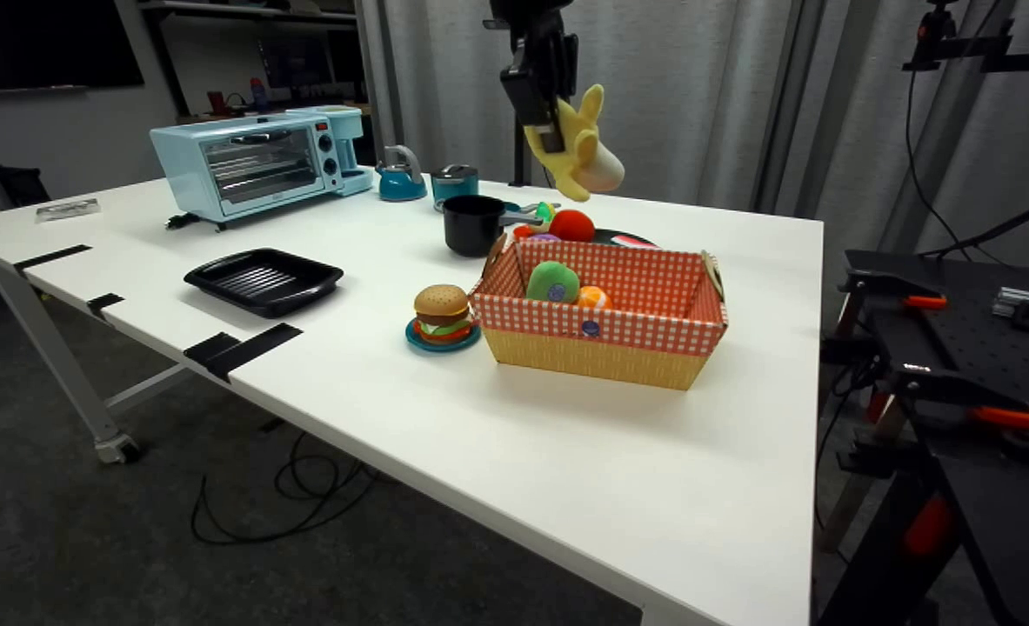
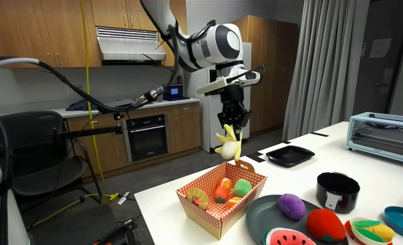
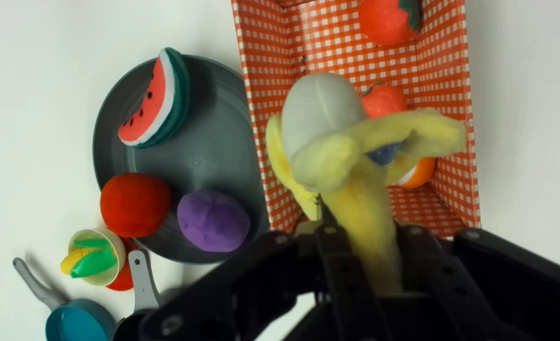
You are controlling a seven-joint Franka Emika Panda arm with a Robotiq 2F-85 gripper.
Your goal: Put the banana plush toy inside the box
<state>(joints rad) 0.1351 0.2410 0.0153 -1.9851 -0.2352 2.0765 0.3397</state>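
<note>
The banana plush toy is pale yellow with peeled flaps and a whitish end. It shows in an exterior view and in the wrist view. My gripper is shut on its yellow stem end, with the whitish end pointing away from the fingers. The gripper also shows in an exterior view. The checkered red-and-white box stands on the table below the banana, which is held above its rim. The box also shows in an exterior view and in the wrist view, partly hidden by the banana.
The box holds a green plush, a strawberry and orange pieces. A grey plate with plush fruit lies beside it. A burger toy, a black pot and a black tray stand nearby.
</note>
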